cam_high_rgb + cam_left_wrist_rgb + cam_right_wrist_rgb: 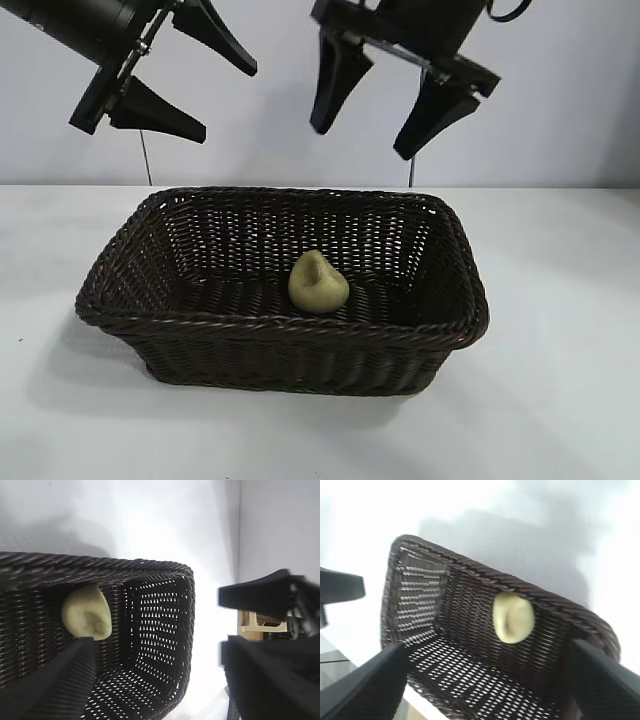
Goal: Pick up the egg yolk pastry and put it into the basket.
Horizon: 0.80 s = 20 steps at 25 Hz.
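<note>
The basket (283,290) sits mid-tabletop (560,300), with bare white surface on all sides of its braided rim. A plain pale wall stands behind. The egg yolk pastry (318,283) lies on the basket floor. Both the left end effector (195,85) and right end effector (375,100) hang above, spread wide, holding nothing.

**Room above the basket**

The basket (285,345) is open on top, so a gripper can come straight down into it. Its tall woven walls block the way in from the sides. The pastry (318,283) sits inside near the front wall, with bare floor all around it. The left gripper (170,75) and right gripper (385,100) hang high above the back rim, well apart.
</note>
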### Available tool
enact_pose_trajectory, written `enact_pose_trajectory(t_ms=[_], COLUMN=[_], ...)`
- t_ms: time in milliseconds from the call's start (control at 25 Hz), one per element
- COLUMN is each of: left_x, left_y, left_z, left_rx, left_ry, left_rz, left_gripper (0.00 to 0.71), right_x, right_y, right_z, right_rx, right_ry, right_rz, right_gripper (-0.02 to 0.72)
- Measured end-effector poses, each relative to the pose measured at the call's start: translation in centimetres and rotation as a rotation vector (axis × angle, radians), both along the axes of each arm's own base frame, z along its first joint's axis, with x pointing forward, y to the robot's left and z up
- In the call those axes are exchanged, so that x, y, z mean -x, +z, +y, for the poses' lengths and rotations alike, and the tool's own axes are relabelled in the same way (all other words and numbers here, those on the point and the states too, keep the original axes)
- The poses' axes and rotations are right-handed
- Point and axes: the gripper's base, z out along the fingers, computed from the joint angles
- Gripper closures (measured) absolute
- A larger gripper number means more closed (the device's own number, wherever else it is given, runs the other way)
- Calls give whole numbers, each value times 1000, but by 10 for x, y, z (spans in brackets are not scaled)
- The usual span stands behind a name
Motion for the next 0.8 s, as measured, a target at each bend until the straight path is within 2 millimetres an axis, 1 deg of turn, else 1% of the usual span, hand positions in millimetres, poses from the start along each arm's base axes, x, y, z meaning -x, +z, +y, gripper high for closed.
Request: enact_pose_trajectory(t_ms=[320, 800], left_x=[0, 0], left_y=[0, 0], left_z=[0, 0], left_rx=[-2, -2], left_ry=[-1, -1], left_rz=[0, 0], left_gripper=[184, 184], right_x=[1, 1], right_y=[4, 4], right_z=[6, 7], right_rx=[-74, -79], right_ry=[2, 3], right_rz=[11, 12], right_gripper=[80, 80])
